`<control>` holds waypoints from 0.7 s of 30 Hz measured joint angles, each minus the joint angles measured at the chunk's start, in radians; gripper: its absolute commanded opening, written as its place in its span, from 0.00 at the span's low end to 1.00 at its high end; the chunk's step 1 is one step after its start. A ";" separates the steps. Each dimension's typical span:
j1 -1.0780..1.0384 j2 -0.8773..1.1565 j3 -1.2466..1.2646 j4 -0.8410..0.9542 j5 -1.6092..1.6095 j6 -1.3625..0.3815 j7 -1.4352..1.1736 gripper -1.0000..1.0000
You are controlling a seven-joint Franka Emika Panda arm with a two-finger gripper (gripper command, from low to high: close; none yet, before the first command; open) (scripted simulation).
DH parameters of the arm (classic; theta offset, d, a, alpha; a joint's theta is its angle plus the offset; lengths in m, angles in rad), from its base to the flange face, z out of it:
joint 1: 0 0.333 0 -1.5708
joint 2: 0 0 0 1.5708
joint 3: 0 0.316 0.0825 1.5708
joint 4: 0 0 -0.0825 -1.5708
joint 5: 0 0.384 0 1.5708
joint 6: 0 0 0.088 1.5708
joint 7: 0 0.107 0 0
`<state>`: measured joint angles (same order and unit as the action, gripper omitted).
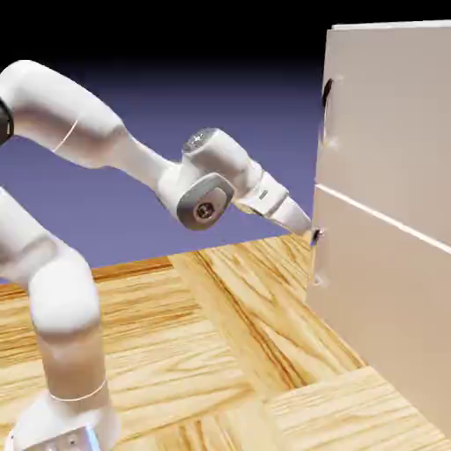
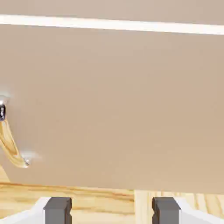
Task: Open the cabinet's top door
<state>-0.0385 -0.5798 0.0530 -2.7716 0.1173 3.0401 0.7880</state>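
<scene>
From my remote seat, the white arm (image 1: 79, 132) reached across the wooden table (image 1: 220, 352) toward the cabinet (image 1: 388, 220) at the exterior view's right. The cabinet was a tall, plain beige-grey box with flat, matte panels. A thin pale seam (image 1: 379, 214) split its front into two. The top door (image 1: 388, 114) sat above that seam, and its small dark curved handle (image 1: 327, 92) showed near the panel's left edge, high up and well above the claw.

The claw (image 1: 314, 235) was down at the lower panel (image 1: 388, 308), just under the seam, with its tip right at the panel's near edge; I could not tell whether it touched. In the hand view the two small grey fingertips (image 2: 57, 209) stood spread apart at the bottom edge with nothing between them. Past them lay smooth beige panel, the pale seam crossing near the top. A curved, shiny metal handle (image 2: 9, 142) on that lower panel sat off at the hand view's left edge, clear of the fingertips. Below the panel, a strip of grainy light wood showed. The table's boards ran in broad, streaked planks.
</scene>
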 measured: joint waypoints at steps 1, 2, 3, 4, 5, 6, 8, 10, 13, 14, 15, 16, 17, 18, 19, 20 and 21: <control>-0.019 -0.004 0.020 0.014 0.043 0.001 0.017 0.50; -0.037 -0.007 0.039 0.028 0.087 0.002 0.035 0.50; -0.056 -0.011 0.059 0.043 0.130 0.003 0.052 0.50; -0.075 -0.015 0.079 0.057 0.174 0.005 0.070 0.50; -0.094 -0.018 0.098 0.071 0.217 0.006 0.087 0.50; -0.112 -0.022 0.118 0.085 0.261 0.007 0.104 0.50; -0.150 -0.029 0.157 0.114 0.348 0.009 0.139 0.50; -0.187 -0.036 0.196 0.142 0.435 0.011 0.174 0.50; -0.243 -0.047 0.255 0.185 0.565 0.015 0.226 0.50; -0.262 -0.051 0.275 0.199 0.609 0.016 0.244 0.50; -0.281 -0.054 0.295 0.214 0.652 0.017 0.261 0.50; -0.300 -0.058 0.314 0.228 0.696 0.018 0.278 0.50; -0.318 -0.062 0.334 0.242 0.739 0.019 0.296 0.50; -0.337 -0.065 0.354 0.256 0.783 0.021 0.313 0.50; -0.356 -0.069 0.373 0.271 0.826 0.022 0.331 0.50; -0.375 -0.073 0.393 0.285 0.870 0.023 0.348 0.50; -0.393 -0.076 0.413 0.299 0.913 0.024 0.366 0.50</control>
<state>-0.4318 -0.6560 0.4655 -2.4723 1.0308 3.0642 1.1535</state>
